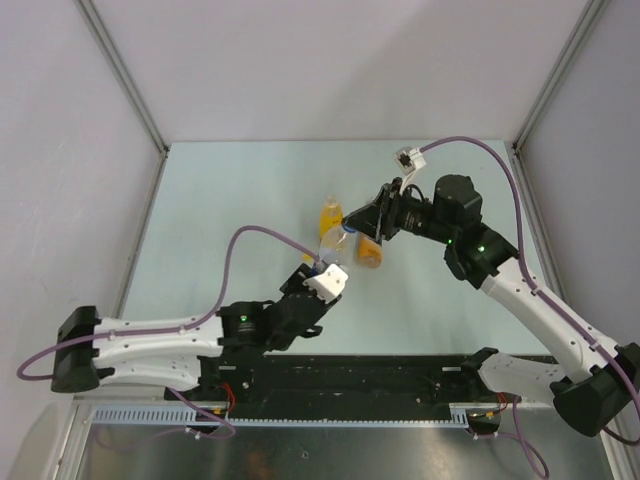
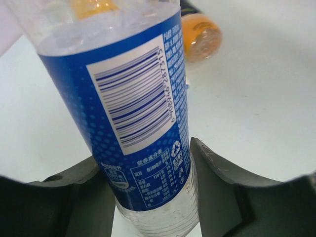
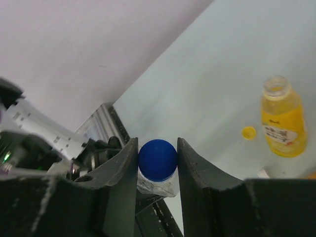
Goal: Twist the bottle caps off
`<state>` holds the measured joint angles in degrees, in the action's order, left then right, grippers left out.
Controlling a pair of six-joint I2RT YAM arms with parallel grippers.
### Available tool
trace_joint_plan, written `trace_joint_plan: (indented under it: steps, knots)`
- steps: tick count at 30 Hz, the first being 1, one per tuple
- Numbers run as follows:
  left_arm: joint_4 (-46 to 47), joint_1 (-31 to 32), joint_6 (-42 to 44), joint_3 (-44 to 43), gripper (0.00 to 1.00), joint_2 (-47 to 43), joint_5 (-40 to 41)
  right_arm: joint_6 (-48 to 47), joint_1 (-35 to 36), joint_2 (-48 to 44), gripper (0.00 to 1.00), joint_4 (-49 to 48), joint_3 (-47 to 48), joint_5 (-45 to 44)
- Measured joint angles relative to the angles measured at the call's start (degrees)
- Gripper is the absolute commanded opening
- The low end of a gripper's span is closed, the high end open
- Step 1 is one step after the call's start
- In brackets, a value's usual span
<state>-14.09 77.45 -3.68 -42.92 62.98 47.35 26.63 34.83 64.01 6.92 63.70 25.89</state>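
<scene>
Right wrist view: right fingers (image 3: pixel 123 168) pinch the blue cap (image 3: pixel 157 159) from both sides, pads touching its rim; the cap sits on the neck of the clear bottle (image 2: pixel 133 113). Left wrist view: left fingers (image 2: pixel 217 187) clamp that bottle low on its body, at the bottom edge of the blue label, one finger on each side. The bottle is held tilted above the desk, between the two arms in the top view. Step in hand, as I judge it: unscrewing the blue cap, left holding, right turning. Whether the thread is loose yet cannot be told. Next move calls for wrist rotation about the bottle's axis with a firm pinch, the left clamp resisting the twist, then a straight lift once the cap runs free; a small smooth cap could slip. Yellow bottle (image 3: pixel 281 123) stands just beyond, mouth open, yellow cap (image 3: pixel 249 132) on the desk beside it, so that one looks done. Orange bottle (image 2: pixel 200 35) lies on its side nearby, base toward the left camera; its cap end is hidden. White cap not found. Desk (image 1: pixel 230 190) is pale, matt, plain. White walls (image 1: pixel 330 60) close it on three sides, with metal corner posts (image 1: pixel 125 75).
</scene>
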Motion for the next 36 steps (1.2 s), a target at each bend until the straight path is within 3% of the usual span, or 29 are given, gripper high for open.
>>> trace_joint_plan:
  steps: [11, 27, 36]
  knots:
    - [16.15, -3.28, 4.66, 13.00, 0.00, -18.95, -29.00, -4.11, -0.50, -4.48, 0.00, -6.51, -1.40, 15.47]
    - [19.08, -8.79, 3.61, 13.25, 0.00, -24.06, -63.76, -8.87, -1.18, -9.27, 0.00, -15.47, -2.19, 37.70]
    - [19.17, -9.57, 2.62, 13.25, 0.00, -24.04, -76.24, -12.57, 0.52, -10.80, 0.00, -17.14, -3.17, 45.57]
